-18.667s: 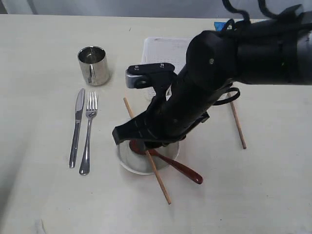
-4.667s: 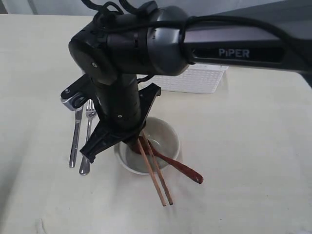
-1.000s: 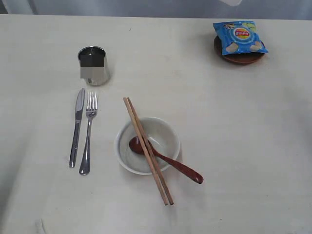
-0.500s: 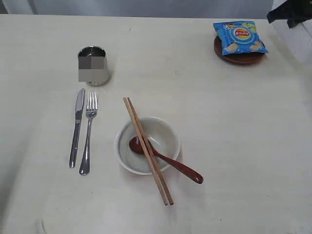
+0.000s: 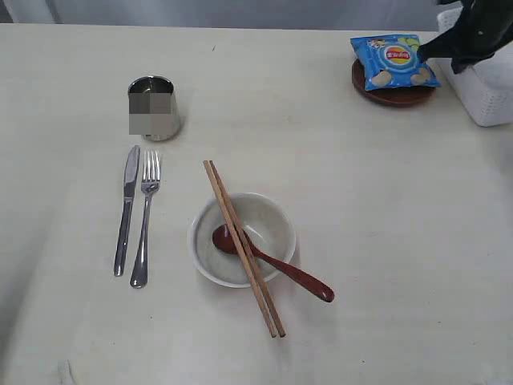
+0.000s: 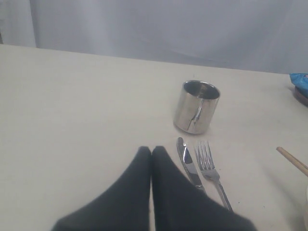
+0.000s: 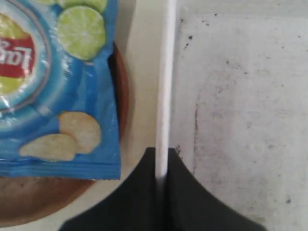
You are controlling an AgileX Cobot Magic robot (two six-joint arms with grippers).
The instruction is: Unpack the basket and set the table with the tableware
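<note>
The white basket [image 5: 489,92] stands at the table's far right edge, its rim [image 7: 163,96] pinched by my right gripper [image 7: 161,159], which is shut on it. Beside it the dark brown plate [image 5: 394,95] carries the blue chip bag [image 5: 393,60]. The pale bowl [image 5: 268,224] holds the reddish-brown spoon [image 5: 284,273], with the chopstick pair [image 5: 242,247] laid across it. Knife [image 5: 126,210], fork [image 5: 145,220] and steel cup [image 5: 154,108] lie at the left. My left gripper [image 6: 151,153] is shut and empty, held up outside the exterior view.
The cream table [image 5: 377,208] stretches between the bowl and the basket. A grey backdrop [image 6: 192,29] runs behind its far edge. The plate [image 7: 62,202] and chip bag [image 7: 57,82] sit close against the basket's side.
The right arm has come further into the exterior view at the top right, bringing the white basket down beside the plate. Nothing else has moved.
</note>
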